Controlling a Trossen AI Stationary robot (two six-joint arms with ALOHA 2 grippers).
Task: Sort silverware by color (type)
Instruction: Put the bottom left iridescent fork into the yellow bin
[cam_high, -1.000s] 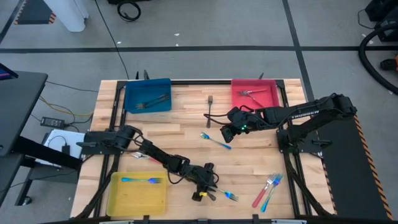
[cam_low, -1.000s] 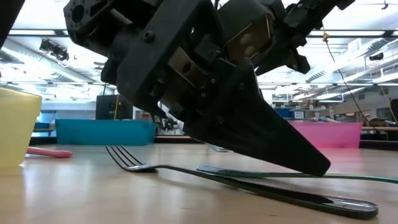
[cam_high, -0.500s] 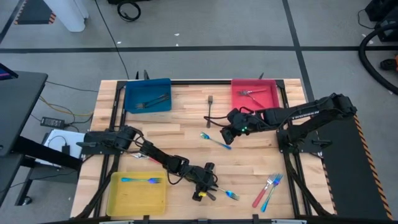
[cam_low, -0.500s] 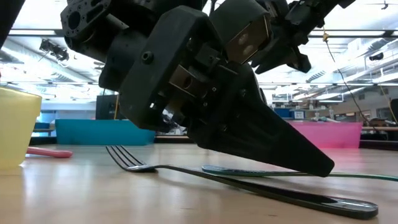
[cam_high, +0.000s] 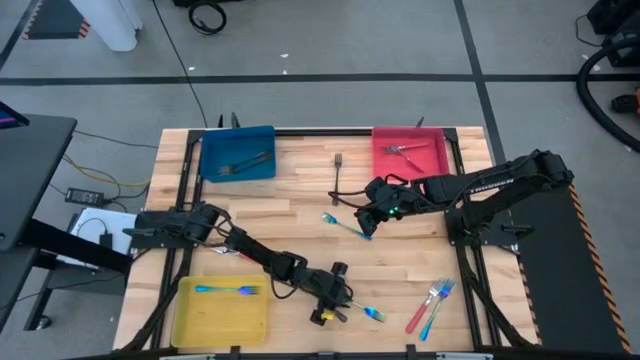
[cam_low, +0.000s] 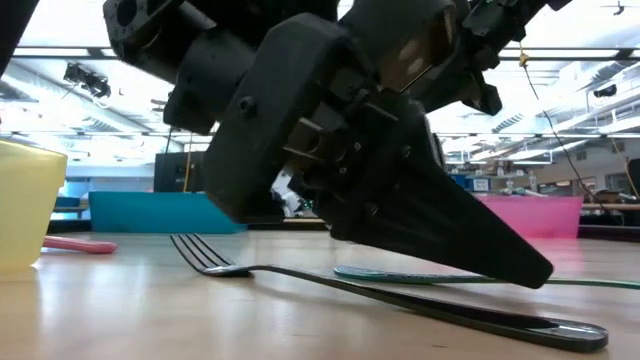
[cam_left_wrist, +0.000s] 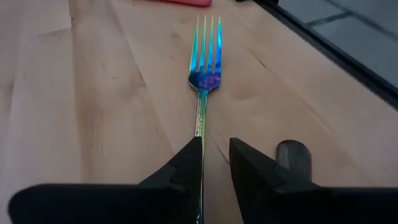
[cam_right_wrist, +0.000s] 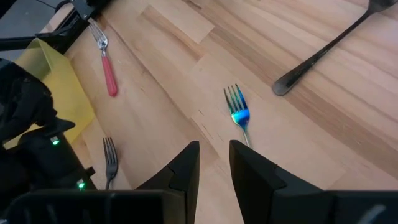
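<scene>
The counter is light wood with stripes. One tray is blue, one is red, one is yellow. A fork shines blue, green and purple.

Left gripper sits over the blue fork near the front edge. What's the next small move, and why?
Probably line up and lower the left gripper on the blue fork: its handle lies under the left fingertip, beside the gap between the slightly parted fingers, and the fork is flat on the table. The right gripper waits mid-table.
</scene>
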